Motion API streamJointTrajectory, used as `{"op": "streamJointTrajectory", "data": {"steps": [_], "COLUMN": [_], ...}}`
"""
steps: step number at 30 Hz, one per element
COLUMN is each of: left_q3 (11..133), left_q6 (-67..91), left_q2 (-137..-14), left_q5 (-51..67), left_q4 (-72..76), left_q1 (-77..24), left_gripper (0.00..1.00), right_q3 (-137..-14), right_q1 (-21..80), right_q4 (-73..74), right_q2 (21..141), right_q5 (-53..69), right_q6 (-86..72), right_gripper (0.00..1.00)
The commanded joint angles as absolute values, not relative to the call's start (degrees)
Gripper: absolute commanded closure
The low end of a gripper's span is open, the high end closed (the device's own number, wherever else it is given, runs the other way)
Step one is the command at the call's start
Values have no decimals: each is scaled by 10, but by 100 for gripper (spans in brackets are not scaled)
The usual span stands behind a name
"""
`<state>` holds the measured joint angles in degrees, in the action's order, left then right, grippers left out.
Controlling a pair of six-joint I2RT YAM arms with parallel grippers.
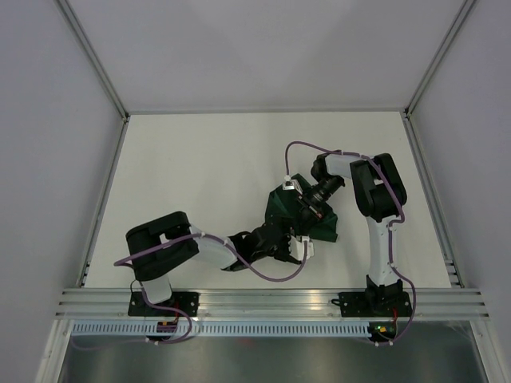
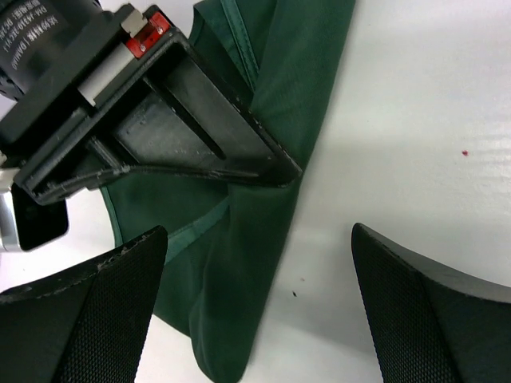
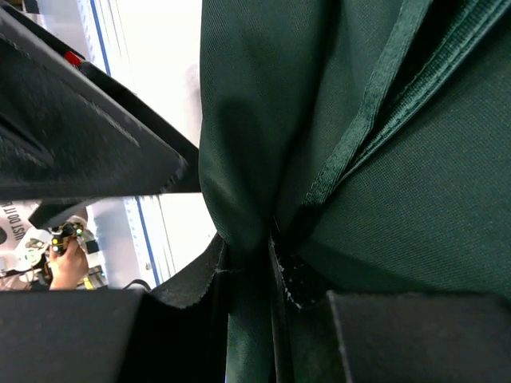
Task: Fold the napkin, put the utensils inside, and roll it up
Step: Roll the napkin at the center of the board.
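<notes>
Top external view: right claw [image 1: 307,209] covers much of napkin [image 1: 326,229].

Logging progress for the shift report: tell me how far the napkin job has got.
Done: little; the napkin lies bunched in loose folds, not neatly folded. In hand: the right jaws pinch a gathered ridge of it; the left jaws hang open at its edge. Left: finishing the fold, adding the utensils, which show in no view, and rolling.

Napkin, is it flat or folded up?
Folded and bunched, not flat: the napkin shows overlapping layers and hems, pinched in the right gripper.
</notes>
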<state>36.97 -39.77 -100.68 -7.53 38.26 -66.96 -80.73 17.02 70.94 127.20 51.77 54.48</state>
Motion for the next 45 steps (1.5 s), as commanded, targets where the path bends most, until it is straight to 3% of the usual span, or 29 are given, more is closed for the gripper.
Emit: {"op": "streamJointTrajectory", "data": {"steps": [1,7,10,18,20,23,24,27,28,31,34,45], "left_q3": [396,424,427,467,487,498,501,507,509,520,532,559], "left_q6": [-454,-448,-441,-405,-396,-375,-362,-338,-330,-300,-266,-156], "left_q2": [-1027,-1055,-1069,-1093,-1098,-1097,-1097,-1096,-1096,-1096,-1099,-1109], "left_q5": [-36,-9,-4,18,22,32,37,51,56,77,105,229], "left_q4": [407,340,322,230,196,180,171,156,149,128,106,67], "left_q1": [-658,-646,-646,-640,-637,-632,-630,-627,-625,-619,-606,-553], "left_gripper": [2,23,40,60,77,89,90,93,94,98,98,98], "right_q3": [-806,-815,-817,-831,-837,-841,-842,-838,-835,-822,-807,-714], "right_q1": [168,168,167,165,164,162,160,158,156,152,147,81], "right_q4": [627,635,640,651,652,655,655,644,639,610,574,408], "right_q2": [1314,1321,1325,1329,1328,1321,1316,1293,1285,1246,1202,1045], "right_q5": [401,403,403,402,402,403,405,410,410,410,400,403], "right_q6": [589,592,594,600,599,599,596,590,581,554,529,405], "right_gripper": [99,100,100,99,99,97,96,81,72,59,52,48]}}
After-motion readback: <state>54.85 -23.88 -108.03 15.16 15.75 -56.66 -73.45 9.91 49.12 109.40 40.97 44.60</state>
